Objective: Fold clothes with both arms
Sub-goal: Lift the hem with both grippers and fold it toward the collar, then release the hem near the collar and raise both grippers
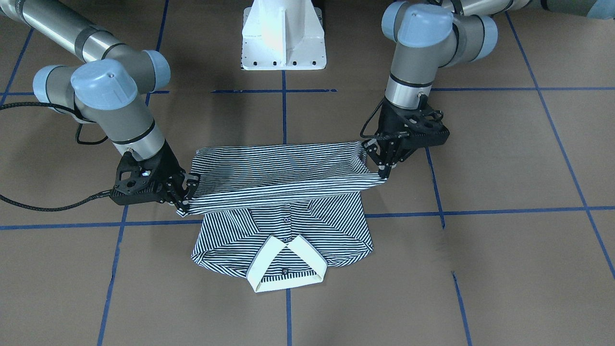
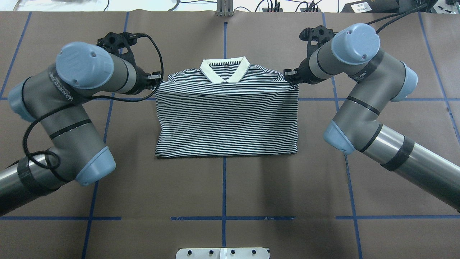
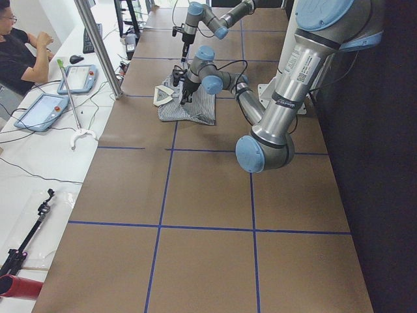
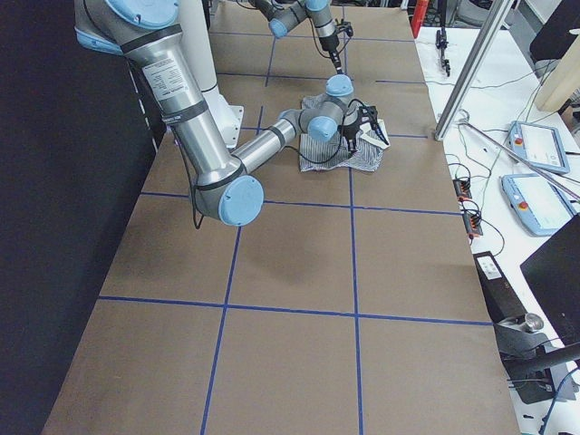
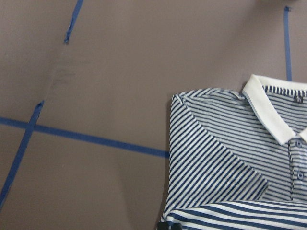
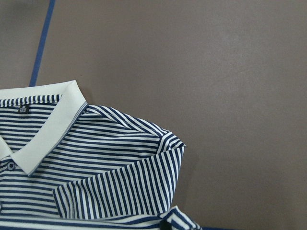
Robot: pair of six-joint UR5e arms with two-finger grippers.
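Read from overhead, robot at 6 o'clock. Found the polo shirt (image 2: 226, 122) on the bench (image 2: 287, 187) at its middle, collar (image 2: 241, 70) at 12 o'clock. Saw the lower half doubled over the upper, its edge raised just short of the collar. Placed the left jaws on that edge's corner at 10 o'clock, the right jaws at 2 o'clock. Noted the pedestal base (image 2: 222, 253) at 6 o'clock, well apart.

a small dark tag (image 6: 22, 109) inside the collar (image 6: 48, 122) of the striped shirt (image 6: 110, 158) bears tiny white figures, too blurred to read surely, and the lettering (image 2: 59, 86) printed along the left arm (image 2: 72, 120) is likewise illegible.
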